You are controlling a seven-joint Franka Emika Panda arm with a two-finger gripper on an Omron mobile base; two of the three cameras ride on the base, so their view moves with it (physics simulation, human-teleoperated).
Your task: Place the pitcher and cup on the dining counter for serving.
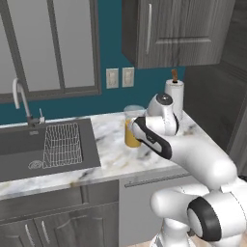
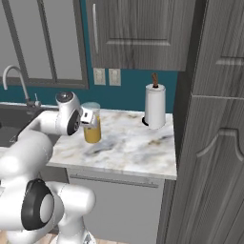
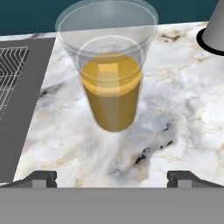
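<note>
The pitcher [image 3: 112, 83], clear glass holding amber liquid, stands upright on the marble counter [image 3: 175, 113] right of the sink [image 1: 29, 149]. The gripper [image 3: 112, 179] hovers near it, fingers apart. It bears no readable writing.

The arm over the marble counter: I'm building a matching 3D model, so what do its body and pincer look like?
The arm is made of glossy white rounded segments with dark grey-black bands and discs at the joints; the wrist ends in a round silvery-grey cap. No cables are visible. The pincer has two small dark grey, blocky finger tips, set wide apart.
</note>
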